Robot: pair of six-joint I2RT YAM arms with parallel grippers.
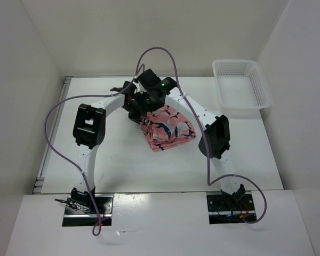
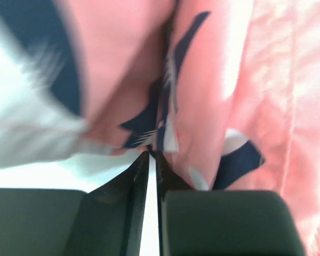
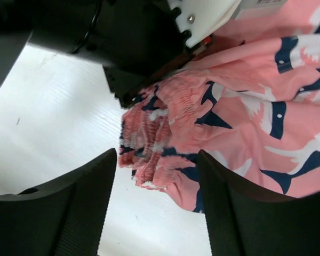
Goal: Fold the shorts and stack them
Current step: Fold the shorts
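The salmon-pink shorts (image 1: 169,129) with navy-and-white shapes lie bunched in a partly folded heap at the middle of the table. My left gripper (image 2: 153,154) is shut on a fold of the shorts (image 2: 202,96) at their left edge, and the fabric fills that view. In the top view it sits at the heap's upper left (image 1: 138,114). My right gripper (image 3: 157,160) is open and empty, hovering over the gathered waistband (image 3: 154,133). Its black fingers (image 3: 80,208) straddle the band without touching it. The left gripper's black body (image 3: 138,48) shows just beyond.
A white mesh basket (image 1: 240,82) stands at the table's back right corner. Both arms meet over the back middle of the table, with purple cables (image 1: 160,50) looping above. Side walls enclose the white table (image 1: 122,160).
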